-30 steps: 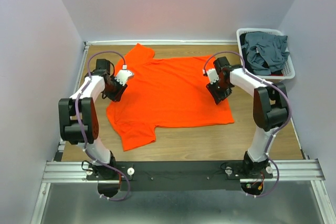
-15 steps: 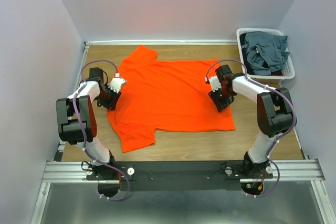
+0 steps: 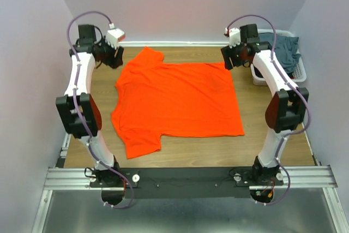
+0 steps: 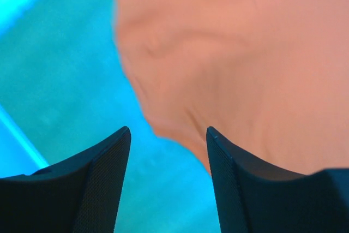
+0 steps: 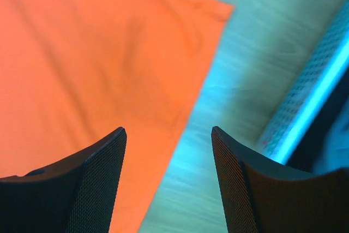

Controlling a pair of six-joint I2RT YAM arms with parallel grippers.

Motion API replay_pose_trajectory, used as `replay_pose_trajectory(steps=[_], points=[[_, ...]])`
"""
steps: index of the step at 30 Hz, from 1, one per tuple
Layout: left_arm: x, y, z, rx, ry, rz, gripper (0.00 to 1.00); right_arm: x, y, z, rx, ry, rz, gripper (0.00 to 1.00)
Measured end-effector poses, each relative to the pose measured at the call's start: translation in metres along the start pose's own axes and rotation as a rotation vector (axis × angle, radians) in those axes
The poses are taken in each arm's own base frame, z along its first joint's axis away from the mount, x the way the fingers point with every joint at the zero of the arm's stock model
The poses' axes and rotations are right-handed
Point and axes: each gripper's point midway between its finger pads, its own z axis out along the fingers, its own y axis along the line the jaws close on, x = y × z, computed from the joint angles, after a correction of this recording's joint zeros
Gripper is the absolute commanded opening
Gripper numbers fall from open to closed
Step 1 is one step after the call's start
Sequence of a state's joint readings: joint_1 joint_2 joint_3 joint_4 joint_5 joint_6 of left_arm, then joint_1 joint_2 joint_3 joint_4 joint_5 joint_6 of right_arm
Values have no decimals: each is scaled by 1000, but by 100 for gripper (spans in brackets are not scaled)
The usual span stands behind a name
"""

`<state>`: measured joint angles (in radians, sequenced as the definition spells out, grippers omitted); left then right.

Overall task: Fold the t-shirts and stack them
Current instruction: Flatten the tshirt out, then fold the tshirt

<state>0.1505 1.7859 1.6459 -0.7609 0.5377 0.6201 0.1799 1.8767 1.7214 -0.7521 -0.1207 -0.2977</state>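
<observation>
Two end effectors, left [image 4: 168,130] and right [image 5: 168,129], hang released over one orange t-shirt's [image 3: 180,99] edges.

Your right arm [image 3: 272,72] hid much of the basket [image 3: 301,73] and part of the dark shirts [image 3: 287,48] in it; your left wrist view was blurred, the orange shirt [image 4: 245,53] running off its top and right edges; the right wrist view cut the basket off at its right edge.

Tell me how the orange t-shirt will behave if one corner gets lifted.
The orange t-shirt probably flops and drapes: it lies flat with soft wrinkles. Likely light, being thin cloth. Pushed, it would likely bunch rather than slide on the table.
</observation>
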Motion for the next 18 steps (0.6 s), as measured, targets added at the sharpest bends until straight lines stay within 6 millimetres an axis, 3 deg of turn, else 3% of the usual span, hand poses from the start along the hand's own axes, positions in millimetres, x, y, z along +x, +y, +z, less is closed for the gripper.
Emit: replay_pose_trajectory(steps=[3,5,10,14,18], points=[[-51,41,16,-43,-115,1,67,-29,-32,18,42,-49,35,66],[-64,60,32,-51,-144,-31,67,-37,-49,42,58,-52,63,65],[-57,89,87,-48,-162,-164,67,-31,-71,111,68,-17,122,65],[-45,98,126,-39,-155,-232,66,-19,-74,148,69,16,137,65],[-35,99,158,-45,-136,-256,66,-12,-76,163,75,30,141,67]])
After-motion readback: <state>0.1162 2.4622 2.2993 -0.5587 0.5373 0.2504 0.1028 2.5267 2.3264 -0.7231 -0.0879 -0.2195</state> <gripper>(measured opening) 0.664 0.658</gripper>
